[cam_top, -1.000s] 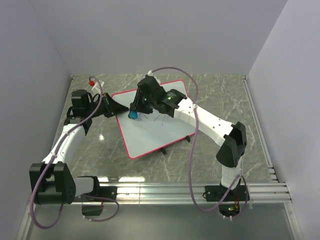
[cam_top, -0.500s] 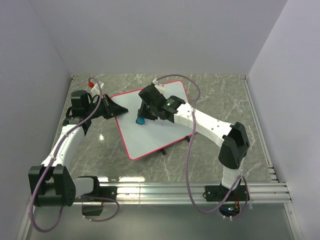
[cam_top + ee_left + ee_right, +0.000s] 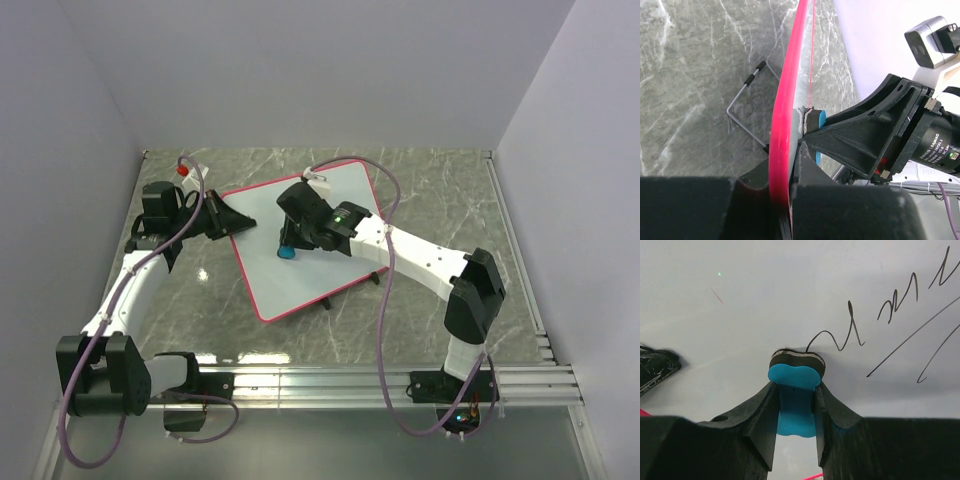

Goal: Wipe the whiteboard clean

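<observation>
The whiteboard point(image 3: 300, 285), white with a red-pink frame, lies tilted on the marble table. My left gripper point(image 3: 233, 222) is shut on its left edge; the left wrist view shows the red frame point(image 3: 788, 90) pinched between the jaws of that gripper point(image 3: 785, 167). My right gripper point(image 3: 290, 243) is shut on a blue eraser point(image 3: 287, 251) and presses its dark felt face onto the board. In the right wrist view the eraser point(image 3: 793, 377) sits between the fingers of the right gripper point(image 3: 795, 396), just left of black pen strokes point(image 3: 890, 305) on the board point(image 3: 765, 295).
A small red-capped piece sits on my left arm, near the back left corner of the table. The board's black feet point(image 3: 376, 277) stick out at its near right edge, and a wire stand point(image 3: 747, 100) shows under it. Grey walls close in the table on three sides.
My right gripper has slid the eraser across the board toward the near side and slightly right. The left gripper has kept its hold on the board's edge.
</observation>
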`<state>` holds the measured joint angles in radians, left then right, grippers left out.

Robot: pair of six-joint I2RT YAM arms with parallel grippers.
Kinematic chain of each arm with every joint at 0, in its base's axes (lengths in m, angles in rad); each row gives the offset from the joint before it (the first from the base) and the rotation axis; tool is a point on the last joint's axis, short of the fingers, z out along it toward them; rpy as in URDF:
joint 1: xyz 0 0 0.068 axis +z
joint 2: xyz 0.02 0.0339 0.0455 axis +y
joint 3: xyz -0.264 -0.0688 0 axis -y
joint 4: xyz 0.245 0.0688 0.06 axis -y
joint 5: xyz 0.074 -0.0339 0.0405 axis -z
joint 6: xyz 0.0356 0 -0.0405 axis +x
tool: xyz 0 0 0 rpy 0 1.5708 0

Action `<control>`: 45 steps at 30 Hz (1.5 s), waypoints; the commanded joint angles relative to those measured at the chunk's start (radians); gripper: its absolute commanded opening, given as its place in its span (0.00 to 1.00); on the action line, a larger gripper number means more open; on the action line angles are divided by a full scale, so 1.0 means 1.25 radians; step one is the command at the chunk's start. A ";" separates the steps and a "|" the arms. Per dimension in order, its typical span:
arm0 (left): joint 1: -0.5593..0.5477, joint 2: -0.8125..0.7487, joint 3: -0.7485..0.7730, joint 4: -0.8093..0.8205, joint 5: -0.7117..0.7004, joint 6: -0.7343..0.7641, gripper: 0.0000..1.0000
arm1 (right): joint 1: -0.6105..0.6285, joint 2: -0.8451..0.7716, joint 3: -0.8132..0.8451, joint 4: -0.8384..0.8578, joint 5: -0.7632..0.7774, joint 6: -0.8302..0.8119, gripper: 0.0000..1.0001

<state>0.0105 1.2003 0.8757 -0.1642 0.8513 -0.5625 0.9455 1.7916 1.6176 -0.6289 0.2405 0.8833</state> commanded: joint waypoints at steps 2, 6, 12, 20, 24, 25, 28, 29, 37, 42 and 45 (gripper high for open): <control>-0.001 -0.014 0.003 -0.107 -0.144 0.131 0.00 | 0.023 0.030 -0.002 -0.058 -0.063 -0.026 0.00; -0.005 -0.019 -0.005 -0.103 -0.152 0.120 0.00 | -0.002 0.032 0.031 -0.004 -0.095 -0.019 0.00; -0.030 -0.013 0.000 -0.114 -0.185 0.119 0.00 | -0.089 0.157 0.279 -0.029 -0.133 0.019 0.00; -0.045 -0.007 0.030 -0.117 -0.183 0.108 0.00 | -0.104 0.116 0.124 0.049 -0.154 0.043 0.00; -0.045 0.014 0.072 -0.164 -0.202 0.132 0.00 | -0.104 0.009 -0.068 0.118 -0.151 0.037 0.00; -0.045 0.009 0.075 -0.178 -0.215 0.139 0.00 | -0.101 -0.040 -0.146 0.131 -0.147 0.031 0.00; -0.045 -0.003 0.068 -0.163 -0.233 0.141 0.00 | -0.101 -0.138 -0.317 0.200 -0.145 0.043 0.00; -0.045 -0.005 0.065 -0.161 -0.236 0.143 0.00 | -0.104 -0.157 -0.357 0.223 -0.145 0.048 0.00; -0.045 -0.020 0.027 -0.184 -0.229 0.163 0.00 | -0.129 -0.134 -0.283 0.227 -0.126 -0.003 0.00; -0.045 -0.014 0.030 -0.190 -0.222 0.168 0.00 | -0.161 -0.075 -0.064 0.202 -0.140 -0.003 0.00; -0.051 -0.008 0.031 -0.193 -0.226 0.173 0.00 | -0.181 -0.012 0.052 0.209 -0.160 -0.002 0.00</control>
<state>-0.0509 1.1770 0.9360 -0.2420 0.7666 -0.5613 0.7444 1.7374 1.5517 -0.4122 0.0380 0.8948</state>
